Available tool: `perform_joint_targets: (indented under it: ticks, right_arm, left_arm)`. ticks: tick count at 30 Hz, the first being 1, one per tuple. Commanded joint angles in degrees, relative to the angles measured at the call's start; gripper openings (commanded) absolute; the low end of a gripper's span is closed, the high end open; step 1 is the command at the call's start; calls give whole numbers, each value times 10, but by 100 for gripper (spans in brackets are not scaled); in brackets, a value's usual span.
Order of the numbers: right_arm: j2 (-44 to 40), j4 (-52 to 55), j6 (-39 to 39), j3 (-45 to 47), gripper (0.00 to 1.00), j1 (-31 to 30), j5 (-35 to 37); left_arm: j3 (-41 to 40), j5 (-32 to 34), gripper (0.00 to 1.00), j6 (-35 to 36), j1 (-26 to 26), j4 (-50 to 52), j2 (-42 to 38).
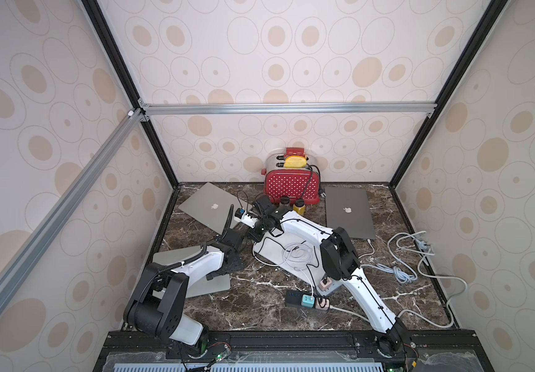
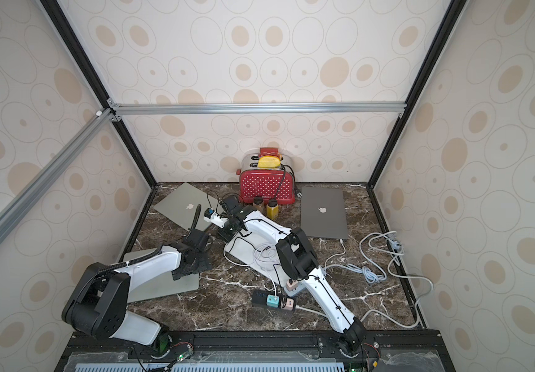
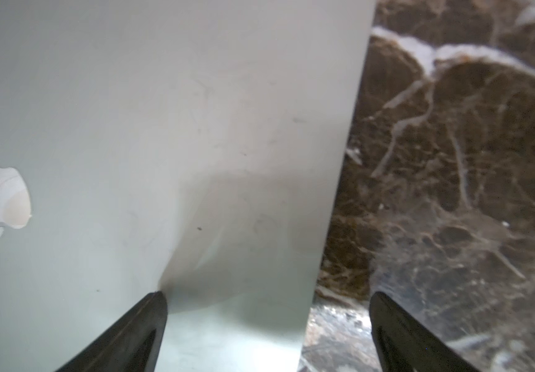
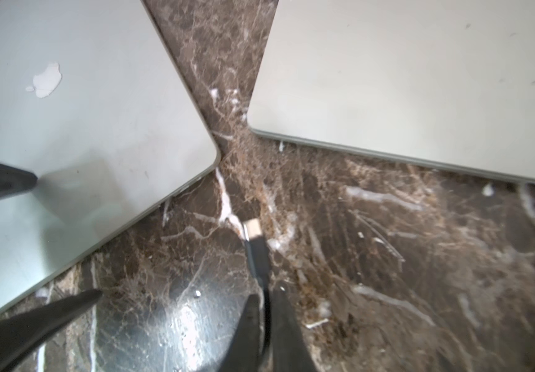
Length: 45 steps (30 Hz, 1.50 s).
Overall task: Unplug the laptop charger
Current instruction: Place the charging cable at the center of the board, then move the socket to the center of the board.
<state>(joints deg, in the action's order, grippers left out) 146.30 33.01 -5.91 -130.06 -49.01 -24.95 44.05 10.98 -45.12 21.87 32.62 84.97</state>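
Plug (image 4: pixel 253 228) of black charger cable (image 4: pixel 256 257): out of every port, metal tip bare, positioned over brown marble tabletop (image 4: pixel 388 257) in the gap between the rounded corner of silver laptop (image 4: pixel 82 128) and the corner of second closed laptop (image 4: pixel 420 80). Touching neither laptop. Resting on the marble or hanging just above it: cannot tell.

Right gripper (image 4: pixel 266 291): clenched on the charger cable just behind the plug's dark boot, fingers nearly together, cord filling the slit between them. Arm stretched across the table toward the far left in both top views.

Left gripper (image 3: pixel 267 299): released, fingers spread wide, grasping nothing. One fingertip (image 3: pixel 158 299) down at the silver laptop's lid, meeting its own shadow there, Apple logo (image 3: pixel 3 196) off to one side; other fingertip beyond the lid's edge, over marble. Both left fingers also in the right wrist view, near the plug.

Elsewhere, in a top view: dark grey laptop (image 1: pixel 350 212) at far right, white cable (image 1: pixel 370 241) meeting its near edge; red polka-dot toaster (image 1: pixel 292 190) against the back wall, two jars (image 1: pixel 299 206) just in front; black power strip (image 1: pixel 292 298) near the front edge, teal adapter (image 1: pixel 307 301) plugged in.
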Motion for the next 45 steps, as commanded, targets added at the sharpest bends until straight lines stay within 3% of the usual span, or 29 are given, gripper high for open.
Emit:
perform_joint_targets:
  ticks: [1, 8, 12, 14, 17, 20, 24, 28, 32, 37, 45]
  right_arm:
    - [26, 29, 22, -20, 23, 13, -6]
    - [16, 70, 29, -70, 49, 15, 14]
    - [-43, 89, 40, -54, 59, 17, 33]
    - [-89, 77, 58, -24, 63, 24, 45]
    - [-152, 117, 63, 17, 69, 38, 76]
    - [-252, 152, 62, 116, 71, 46, 136]
    - [-440, 110, 113, 344, 73, 49, 177]
    - [-626, 104, 216, 535, 73, 44, 202]
    - [-789, 109, 338, 691, 74, 2, 244]
    - [-891, 120, 454, 804, 76, -72, 267]
    - [-973, 166, 498, 861, 75, -114, 254]
  left_arm:
    - [21, -43, 99, 14, 3, 30, -13]
    - [22, -58, 99, 34, 4, 57, -76]
    - [21, -90, 99, 52, 4, 62, -129]
    - [18, -121, 99, 60, 4, 56, -156]
    - [14, -226, 99, 73, 4, 42, -176]
    - [-9, -312, 99, 61, 7, -18, -190]
    - [-18, -350, 99, 72, 45, -39, -199]
    - [-36, -400, 99, 74, 79, -70, -214]
    - [-60, -439, 99, 71, 103, -92, -232]
    - [-87, -423, 99, 58, 162, -89, -255]
    - [-93, -350, 99, -5, 240, -175, -203]
